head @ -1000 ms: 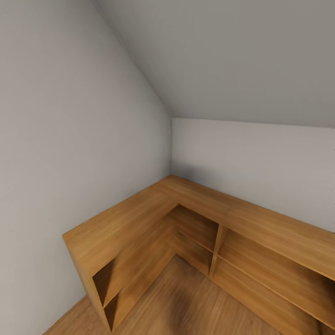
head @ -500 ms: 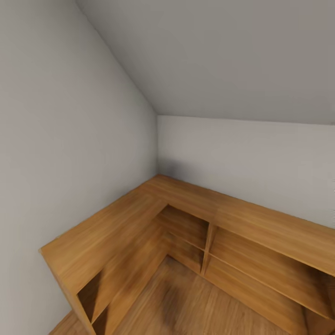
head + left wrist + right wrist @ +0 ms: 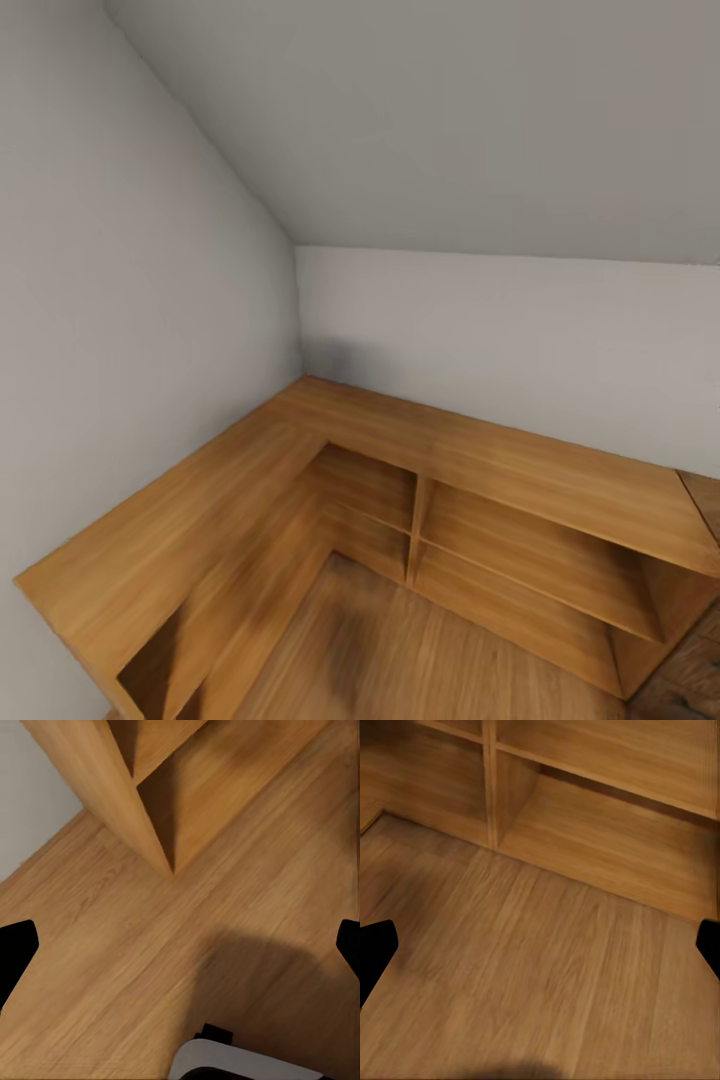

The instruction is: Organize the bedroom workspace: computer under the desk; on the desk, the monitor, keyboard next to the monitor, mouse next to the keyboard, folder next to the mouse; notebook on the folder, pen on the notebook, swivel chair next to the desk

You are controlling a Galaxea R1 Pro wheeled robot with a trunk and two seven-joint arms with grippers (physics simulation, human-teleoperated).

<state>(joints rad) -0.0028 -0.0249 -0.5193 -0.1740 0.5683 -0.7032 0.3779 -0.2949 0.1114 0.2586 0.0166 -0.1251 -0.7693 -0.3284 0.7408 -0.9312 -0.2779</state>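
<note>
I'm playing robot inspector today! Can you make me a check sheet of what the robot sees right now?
Surface: an L-shaped wooden shelf unit fills the room corner; its top looks bare, and the open compartments that show look bare too.
Job's things: nothing seen.
Clutter: nothing seen.
Grippers: left gripper and right gripper each hang over the wooden floor, dark fingertips spread wide to the picture's edges, holding nothing.
Cables: nothing seen.
Surroundings: plain grey walls meet in a corner, a white and black part of the robot below the left gripper.
</note>
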